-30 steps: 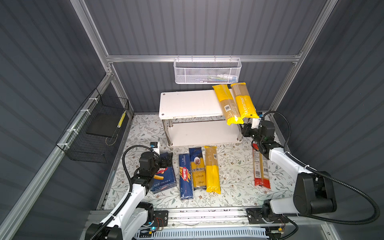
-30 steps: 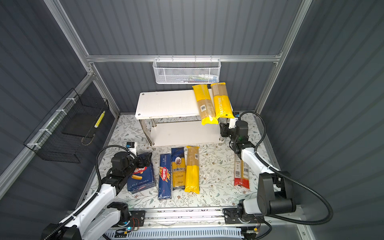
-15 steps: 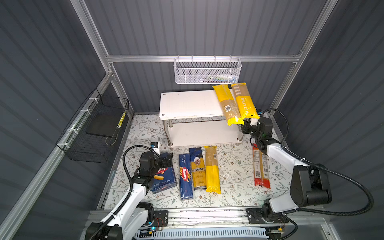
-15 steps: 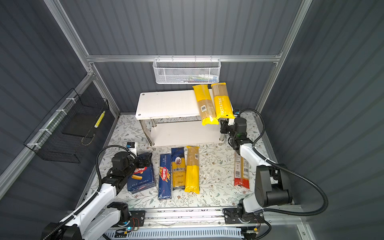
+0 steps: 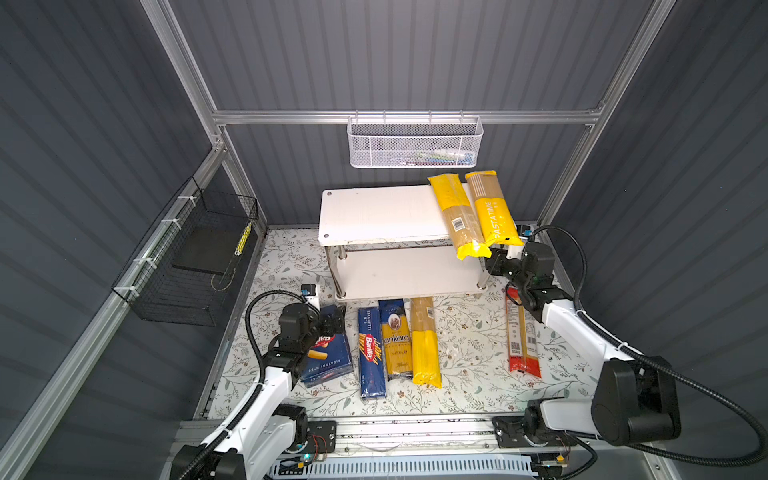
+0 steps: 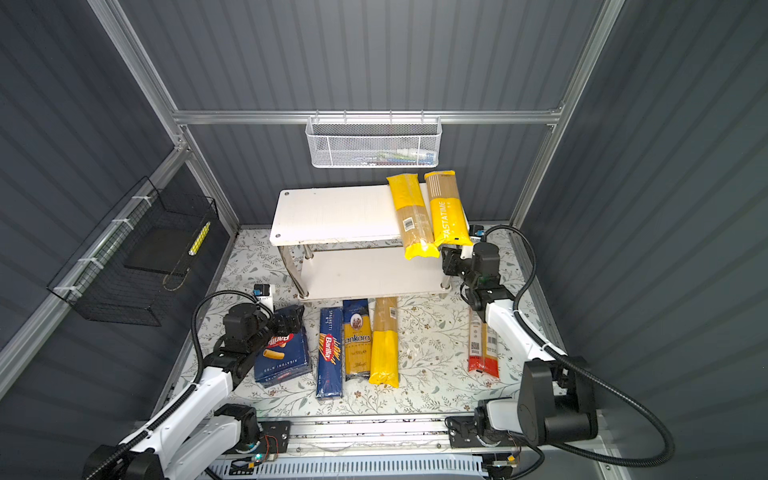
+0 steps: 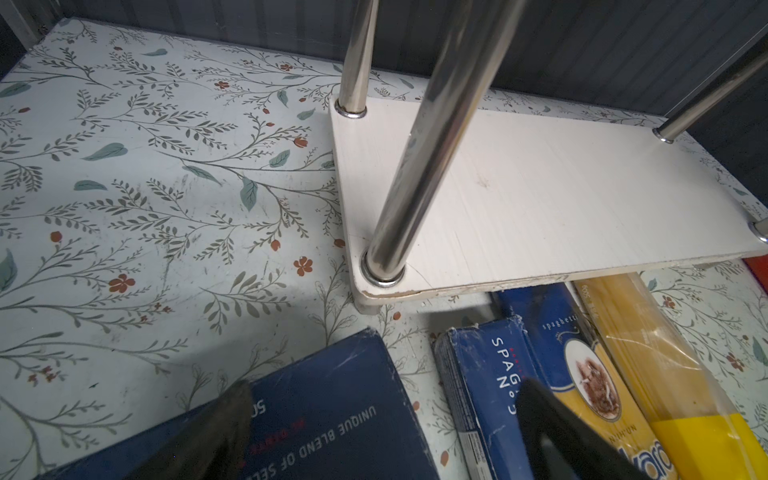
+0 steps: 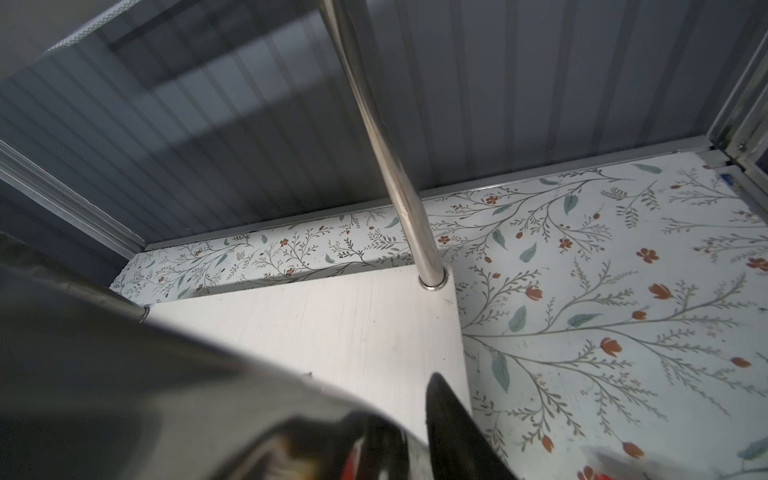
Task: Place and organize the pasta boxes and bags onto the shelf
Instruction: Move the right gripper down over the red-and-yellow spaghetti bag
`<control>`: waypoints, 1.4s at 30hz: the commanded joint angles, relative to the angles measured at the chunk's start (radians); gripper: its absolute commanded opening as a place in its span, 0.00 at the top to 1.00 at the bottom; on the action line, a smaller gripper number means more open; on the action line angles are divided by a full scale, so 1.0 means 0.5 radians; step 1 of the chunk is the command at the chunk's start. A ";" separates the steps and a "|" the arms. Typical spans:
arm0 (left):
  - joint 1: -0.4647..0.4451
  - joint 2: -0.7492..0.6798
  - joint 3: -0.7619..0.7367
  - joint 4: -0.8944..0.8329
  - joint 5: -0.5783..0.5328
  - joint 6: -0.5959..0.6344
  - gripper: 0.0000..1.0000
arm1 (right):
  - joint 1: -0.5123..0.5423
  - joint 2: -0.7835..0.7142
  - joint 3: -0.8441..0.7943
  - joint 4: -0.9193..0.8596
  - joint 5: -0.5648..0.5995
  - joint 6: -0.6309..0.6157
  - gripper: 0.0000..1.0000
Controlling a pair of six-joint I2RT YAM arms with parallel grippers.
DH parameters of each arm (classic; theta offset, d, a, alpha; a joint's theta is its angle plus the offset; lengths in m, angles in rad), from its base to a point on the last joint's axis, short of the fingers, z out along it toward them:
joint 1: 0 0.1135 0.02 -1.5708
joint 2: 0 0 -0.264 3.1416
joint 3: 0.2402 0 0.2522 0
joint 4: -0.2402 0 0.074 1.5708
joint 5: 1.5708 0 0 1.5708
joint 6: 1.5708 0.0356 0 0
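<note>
Overhanging the front edge of the shelf (image 5: 374, 216), two yellow bags (image 5: 451, 208) leave its left half bare. Left gripper (image 7: 384, 384) gapes over the rigatoni box (image 5: 328, 361) on the desk (image 5: 465, 332). Right gripper (image 5: 493, 266), beside a blurred leg (image 8: 166, 374), hides its spread.

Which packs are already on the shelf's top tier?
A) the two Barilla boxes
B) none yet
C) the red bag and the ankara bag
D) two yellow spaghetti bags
D: the PASTATIME bag and a yellow-and-clear bag lie side by side at the right end of the shelf top tier, their near ends overhanging its front edge; every other pack lies on the floral mat.
</note>
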 commanded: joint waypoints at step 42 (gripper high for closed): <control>0.004 -0.349 -0.134 -0.004 0.043 0.010 0.00 | -0.551 -0.025 0.036 -1.583 0.369 0.301 0.04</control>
